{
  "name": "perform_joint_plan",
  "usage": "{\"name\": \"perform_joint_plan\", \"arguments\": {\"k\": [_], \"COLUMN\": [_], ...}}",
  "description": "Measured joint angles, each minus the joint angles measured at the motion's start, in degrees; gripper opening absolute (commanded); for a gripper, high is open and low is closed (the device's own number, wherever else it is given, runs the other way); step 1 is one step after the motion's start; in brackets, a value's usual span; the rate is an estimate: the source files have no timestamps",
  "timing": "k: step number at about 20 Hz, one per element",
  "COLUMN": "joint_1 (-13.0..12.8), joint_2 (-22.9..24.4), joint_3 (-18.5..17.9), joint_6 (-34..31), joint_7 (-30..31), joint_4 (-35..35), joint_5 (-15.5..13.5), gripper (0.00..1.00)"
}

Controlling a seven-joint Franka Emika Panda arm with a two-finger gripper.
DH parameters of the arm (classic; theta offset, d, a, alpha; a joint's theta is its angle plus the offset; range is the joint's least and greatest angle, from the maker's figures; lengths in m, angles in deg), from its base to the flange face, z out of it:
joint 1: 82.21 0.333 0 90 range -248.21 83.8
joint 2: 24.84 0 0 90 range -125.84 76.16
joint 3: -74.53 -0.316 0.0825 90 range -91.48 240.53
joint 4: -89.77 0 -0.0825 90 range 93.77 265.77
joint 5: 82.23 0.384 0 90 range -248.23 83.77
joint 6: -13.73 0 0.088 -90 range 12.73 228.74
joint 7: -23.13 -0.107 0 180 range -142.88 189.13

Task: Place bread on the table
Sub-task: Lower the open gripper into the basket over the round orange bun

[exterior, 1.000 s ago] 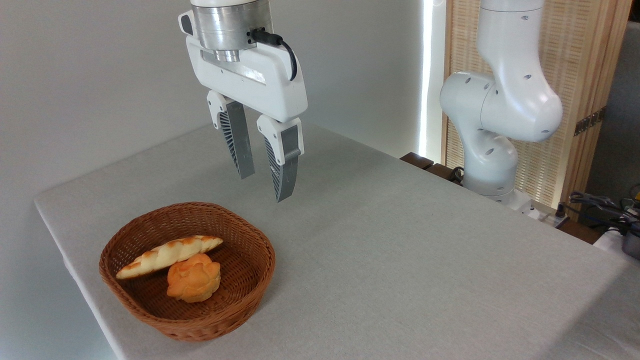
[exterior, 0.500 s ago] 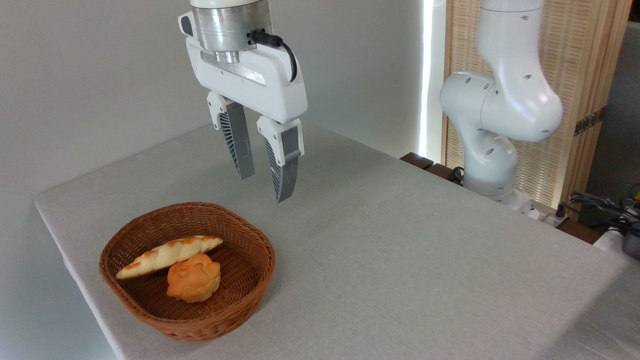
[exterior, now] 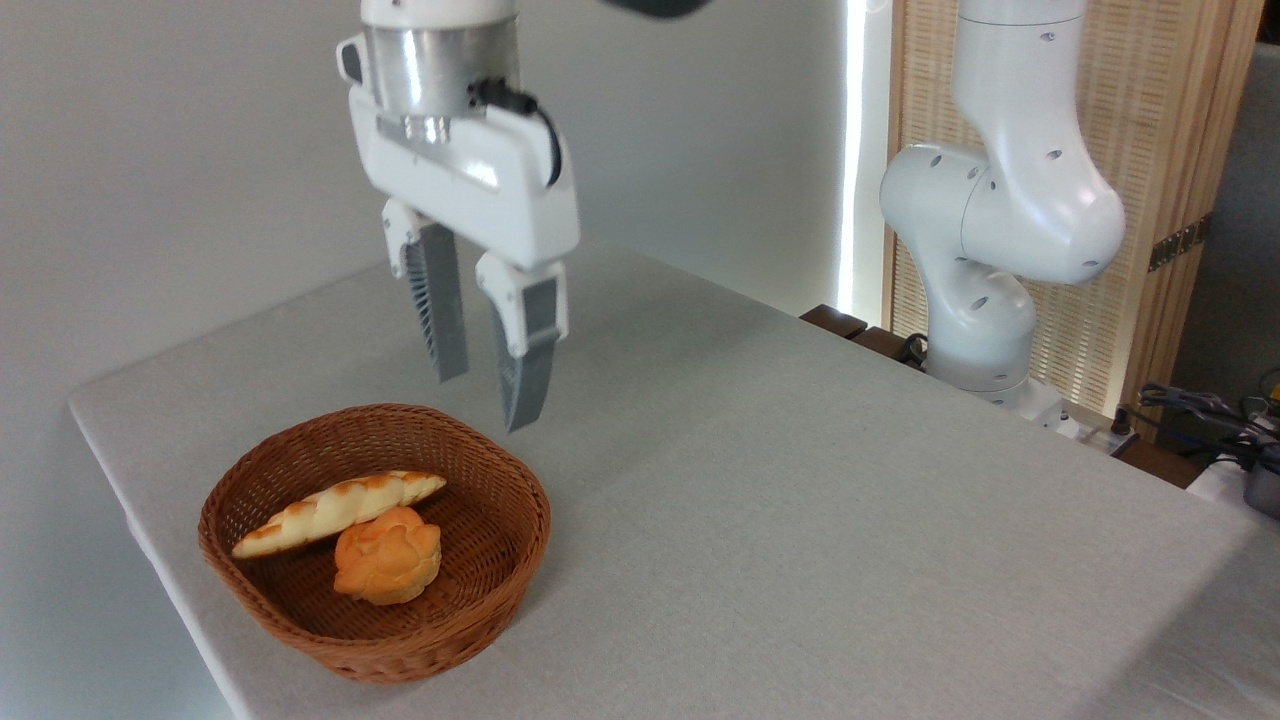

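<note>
Jaws parted above basket (exterior: 250, 590); loaf (exterior: 338, 512) leans against bread (exterior: 387, 568)

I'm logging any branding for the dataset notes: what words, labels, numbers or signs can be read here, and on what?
None can be read: the gripper, the white arm, the wicker basket, the bread, the braided loaf and the table show no print.

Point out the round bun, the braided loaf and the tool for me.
round bun (exterior: 387, 555), fixed camera, on its lobed top
braided loaf (exterior: 335, 511), fixed camera, mid-length on its crust
tool (exterior: 487, 392), fixed camera, midway between its fingertips
</note>
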Motion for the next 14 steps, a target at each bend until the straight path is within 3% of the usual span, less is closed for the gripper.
{"name": "perform_joint_plan", "arguments": {"k": [11, 14], "joint_1": [-4.1, -4.1], "joint_2": [-6.7, -8.2], "joint_3": [2.6, 3.4], "joint_6": [23.0, 26.9], "joint_7": [-0.3, -0.9], "joint_4": [9.5, 11.7], "joint_5": [0.5, 5.3], "gripper": [1.0, 1.0]}}
